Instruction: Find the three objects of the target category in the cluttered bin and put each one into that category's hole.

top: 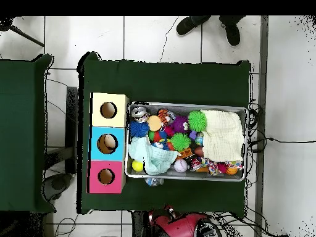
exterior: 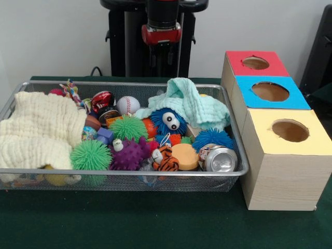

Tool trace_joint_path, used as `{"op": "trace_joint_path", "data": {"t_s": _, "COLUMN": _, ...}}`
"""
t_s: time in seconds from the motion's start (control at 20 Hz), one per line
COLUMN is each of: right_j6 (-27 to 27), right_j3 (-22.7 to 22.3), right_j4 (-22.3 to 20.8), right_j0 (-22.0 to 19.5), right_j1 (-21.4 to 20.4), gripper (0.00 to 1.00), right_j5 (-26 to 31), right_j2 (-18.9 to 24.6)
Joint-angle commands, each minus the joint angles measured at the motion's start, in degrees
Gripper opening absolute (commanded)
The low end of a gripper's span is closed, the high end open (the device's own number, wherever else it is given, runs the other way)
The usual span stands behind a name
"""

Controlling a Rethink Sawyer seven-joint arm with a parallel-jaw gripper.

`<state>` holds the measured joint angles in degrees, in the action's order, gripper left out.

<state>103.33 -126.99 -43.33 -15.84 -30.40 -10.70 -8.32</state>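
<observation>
We could not tell how the gripper [exterior: 163, 39] stood (drawn back behind the bin [exterior: 236, 150]). Target toys lay mixed under cloths [exterior: 194, 104]; we judged lifting those first wise.

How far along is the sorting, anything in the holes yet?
Barely started, it seems. In the overhead view something pale shows inside the blue-topped wooden box's hole, possibly one object dropped; the yellow-topped box and red-topped box look empty. Nothing is in hand: the red and black arm is drawn back behind the wire mesh bin, which is full of toys and cloths.
</observation>
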Motion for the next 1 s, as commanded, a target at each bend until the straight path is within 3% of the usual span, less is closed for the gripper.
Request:
{"op": "trace_joint_path", "data": {"t_s": 0.05, "right_j6": 7.9, "right_j3": 2.3, "right_j4": 2.9, "right_j0": -0.3, "right_j1": 1.6, "gripper": 1.0, "right_j5": 1.9, "right_j2": 3.6}}
{"op": "trace_joint_path", "data": {"t_s": 0.6, "right_j6": 8.5, "right_j3": 2.9, "right_j4": 4.0, "right_j0": 1.4, "right_j1": 2.4, "gripper": 1.0, "right_j5": 1.5, "right_j2": 2.6}}
{"op": "trace_joint_path", "data": {"t_s": 1.0, "right_j6": 9.2, "right_j3": 8.1, "right_j4": 5.2, "right_j0": 4.9, "right_j1": 13.5, "gripper": 1.0, "right_j5": -9.2, "right_j2": -2.0}}
